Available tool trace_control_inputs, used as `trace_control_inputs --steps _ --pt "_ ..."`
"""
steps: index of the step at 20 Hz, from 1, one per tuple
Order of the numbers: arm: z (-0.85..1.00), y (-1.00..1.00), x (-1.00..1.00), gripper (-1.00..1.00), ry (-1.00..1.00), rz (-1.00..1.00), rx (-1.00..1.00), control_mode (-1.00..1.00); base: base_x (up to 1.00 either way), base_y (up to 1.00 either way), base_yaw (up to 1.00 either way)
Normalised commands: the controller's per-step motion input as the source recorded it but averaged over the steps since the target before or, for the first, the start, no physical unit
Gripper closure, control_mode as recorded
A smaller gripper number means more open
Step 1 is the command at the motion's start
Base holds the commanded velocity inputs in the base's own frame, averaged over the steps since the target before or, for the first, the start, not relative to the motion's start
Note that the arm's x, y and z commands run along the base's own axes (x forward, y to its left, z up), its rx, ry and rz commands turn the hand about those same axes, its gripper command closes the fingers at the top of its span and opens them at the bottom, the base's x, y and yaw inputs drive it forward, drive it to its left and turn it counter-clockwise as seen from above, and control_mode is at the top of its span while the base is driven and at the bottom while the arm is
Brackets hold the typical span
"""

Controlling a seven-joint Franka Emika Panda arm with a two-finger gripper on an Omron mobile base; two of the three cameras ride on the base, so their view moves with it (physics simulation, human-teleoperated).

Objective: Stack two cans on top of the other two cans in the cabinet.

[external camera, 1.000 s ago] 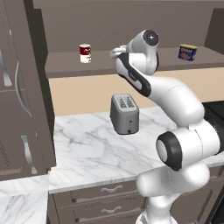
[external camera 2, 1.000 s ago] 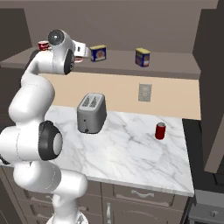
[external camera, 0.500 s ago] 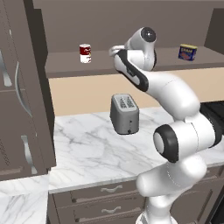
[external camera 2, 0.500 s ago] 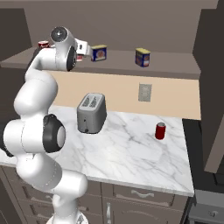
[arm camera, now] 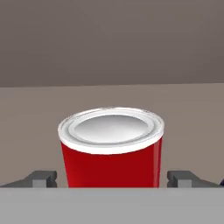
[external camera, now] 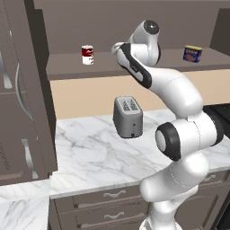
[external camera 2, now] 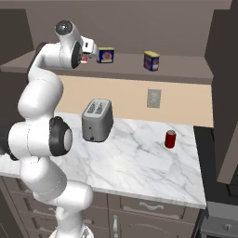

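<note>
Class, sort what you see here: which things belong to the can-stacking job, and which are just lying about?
Job: red-and-white cans; blue tins; cabinet; open gripper.
Lying about: red can; toaster; wall socket; drawers.

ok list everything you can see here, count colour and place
red and white cans: two, dark red over white, on the cabinet shelf, one at the left end, one at the gripper
blue tins: two, dark blue with yellow labels, on the shelf, apart
red can: one, red, on the counter near its right edge
toaster: one, grey, on the marble counter near the wall
wall outlet: one, pale, on the tan wall
drawers: grey-brown, silver handles, under the counter
arm: one, white
gripper: open, fingertips either side of a red and white can
</note>
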Motion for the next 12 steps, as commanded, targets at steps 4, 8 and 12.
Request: trace_control_inputs --steps 4,8,12 --pt "-0.12 0.03 -0.02 1.00 0.00 0.00 0.00 -1.00 0.00 0.00 0.00" --pt "-0.20 0.01 -0.06 1.00 0.00 0.00 0.00 -1.00 0.00 0.00 0.00" --pt "-0.21 0.00 -0.06 1.00 0.00 0.00 0.00 -1.00 0.00 0.00 0.00"
